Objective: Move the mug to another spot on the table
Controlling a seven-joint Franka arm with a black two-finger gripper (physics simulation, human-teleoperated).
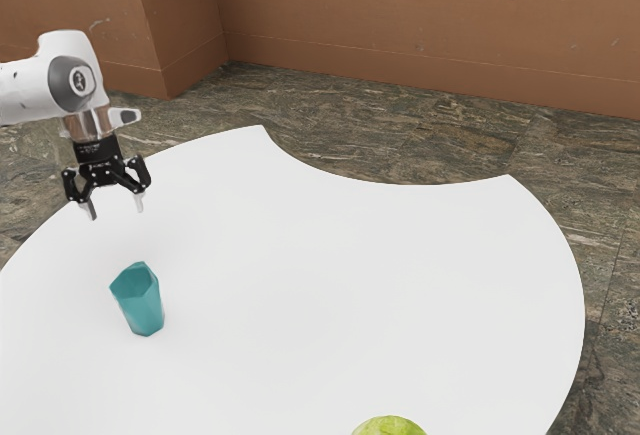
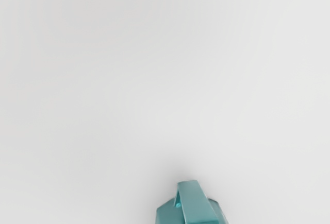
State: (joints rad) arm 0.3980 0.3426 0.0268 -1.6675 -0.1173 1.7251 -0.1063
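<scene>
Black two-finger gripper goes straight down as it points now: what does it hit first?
Probably bare white tabletop: the gripper hangs beside the teal faceted mug, not over it. Depth unclear.

The teal faceted mug stands upright on the white table.

Mug on table; gripper above, apart.
</scene>
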